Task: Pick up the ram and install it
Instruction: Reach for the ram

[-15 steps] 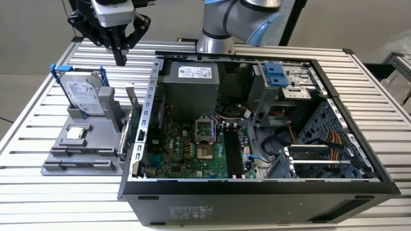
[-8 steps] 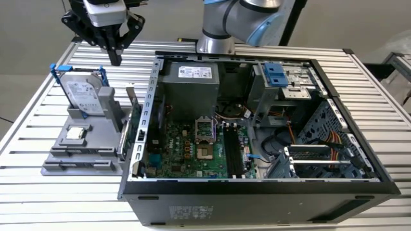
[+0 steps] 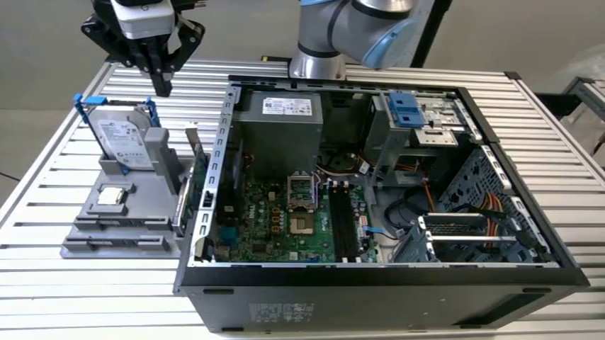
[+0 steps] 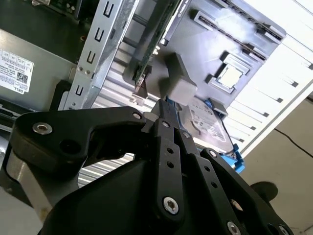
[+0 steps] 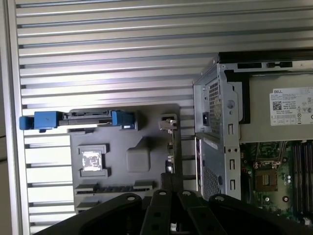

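- Step in hand: approach. The ram [image 4: 150, 46] was not yet grasped.
- The ram stood on edge in the grey holder [image 3: 95, 244], just beside the open case [image 3: 378, 297], on the exterior view's left.
- The gripper [image 3: 163, 86] hovered over the holder's far end, jaws clenched and empty.
- Judged requirement for a grasp: jaws parted and aligned over the ram's top edge.

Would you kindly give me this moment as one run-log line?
gripper: shut, empty, above grey holder | ram: upright in holder, beside computer case, not held | install: not done
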Available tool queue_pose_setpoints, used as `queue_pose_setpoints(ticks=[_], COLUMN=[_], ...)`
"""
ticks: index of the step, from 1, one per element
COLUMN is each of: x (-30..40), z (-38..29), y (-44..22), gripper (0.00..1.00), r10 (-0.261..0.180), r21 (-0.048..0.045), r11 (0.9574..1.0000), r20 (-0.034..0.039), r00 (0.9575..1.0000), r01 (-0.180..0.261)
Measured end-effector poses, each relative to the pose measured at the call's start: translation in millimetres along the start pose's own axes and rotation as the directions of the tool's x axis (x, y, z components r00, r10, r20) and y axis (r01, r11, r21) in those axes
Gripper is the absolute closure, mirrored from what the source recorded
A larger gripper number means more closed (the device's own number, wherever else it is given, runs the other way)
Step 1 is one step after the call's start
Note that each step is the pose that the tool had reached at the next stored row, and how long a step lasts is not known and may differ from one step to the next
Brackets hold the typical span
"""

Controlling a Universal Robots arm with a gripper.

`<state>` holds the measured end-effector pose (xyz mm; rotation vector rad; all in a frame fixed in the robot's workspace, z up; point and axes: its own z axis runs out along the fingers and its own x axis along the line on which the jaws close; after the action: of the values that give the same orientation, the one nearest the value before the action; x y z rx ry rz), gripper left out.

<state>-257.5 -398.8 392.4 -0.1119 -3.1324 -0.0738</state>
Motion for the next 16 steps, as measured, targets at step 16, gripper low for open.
queue_pose_setpoints(ticks=[16], x=[18.2], z=[0.1], y=[-1.3], gripper=[1.00], r10=[-0.002], r21=[0.0000], r11=[1.0000], r20=[-0.0003], r00=[1.0000], r01=[0.002])
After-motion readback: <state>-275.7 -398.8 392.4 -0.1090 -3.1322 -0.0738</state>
